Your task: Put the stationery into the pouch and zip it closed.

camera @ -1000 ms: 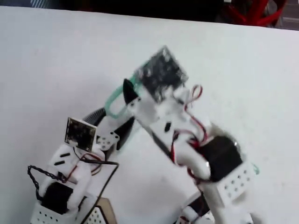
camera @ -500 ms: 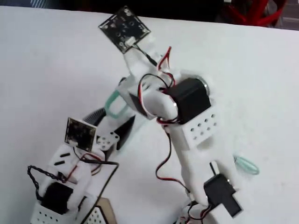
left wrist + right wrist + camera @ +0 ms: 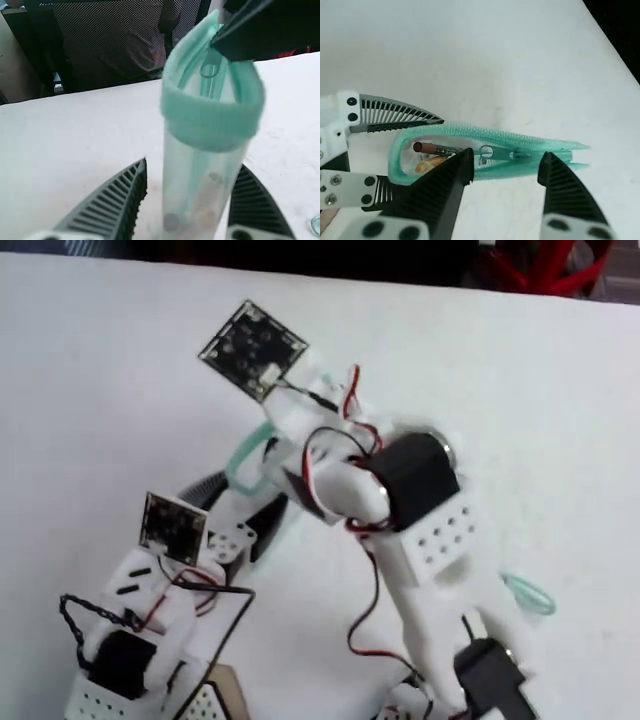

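A translucent pouch (image 3: 243, 455) with a teal zip rim lies on the white table, its mouth gaping at one end. Inside show a brown pen (image 3: 432, 148) and more stationery (image 3: 205, 200). My left gripper (image 3: 193, 165) is open and straddles the pouch (image 3: 210, 125); one finger touches it and the other stands a little off. My right gripper (image 3: 509, 155) is open above the zip, its jaws either side of the slider and its ring pull (image 3: 486, 151). The right arm (image 3: 420, 510) reaches over the pouch (image 3: 520, 142) from the near right.
A small teal loop (image 3: 527, 594) lies on the table near the right arm's base. The table's far edge runs along the top, with a dark room and a red object (image 3: 545, 265) behind. A mesh chair back (image 3: 115, 35) stands beyond the table.
The right arm has swung and stretched farther across the table over the pouch, then drawn back a little. The teal loop by its base came into sight. The left arm kept still.
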`<state>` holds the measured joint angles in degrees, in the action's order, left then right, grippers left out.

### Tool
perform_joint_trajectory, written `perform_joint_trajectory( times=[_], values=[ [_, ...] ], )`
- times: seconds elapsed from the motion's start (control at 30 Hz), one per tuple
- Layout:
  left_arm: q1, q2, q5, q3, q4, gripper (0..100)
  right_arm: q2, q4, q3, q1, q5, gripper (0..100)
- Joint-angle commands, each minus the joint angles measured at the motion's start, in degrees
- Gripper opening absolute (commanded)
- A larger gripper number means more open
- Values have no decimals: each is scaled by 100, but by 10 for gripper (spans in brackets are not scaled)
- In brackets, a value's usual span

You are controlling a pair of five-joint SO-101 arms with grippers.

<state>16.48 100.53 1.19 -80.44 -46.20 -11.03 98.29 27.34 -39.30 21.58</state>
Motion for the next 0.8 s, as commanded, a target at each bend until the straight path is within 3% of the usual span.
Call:
perform_joint_trajectory(
  times=[0.0,0.4,0.57,0.77],
  values=[
    [-31,57,26,97,167,255,259,57,413,75,79,204],
    [-31,57,18,97,167,251,884,66,141,242,-70,188],
    [-13,57,44,-53,501,143,646,75,-343,-145,-88,34],
    [4,66,53,-352,949,84,-92,75,-1029,-602,220,45]
  ],
)
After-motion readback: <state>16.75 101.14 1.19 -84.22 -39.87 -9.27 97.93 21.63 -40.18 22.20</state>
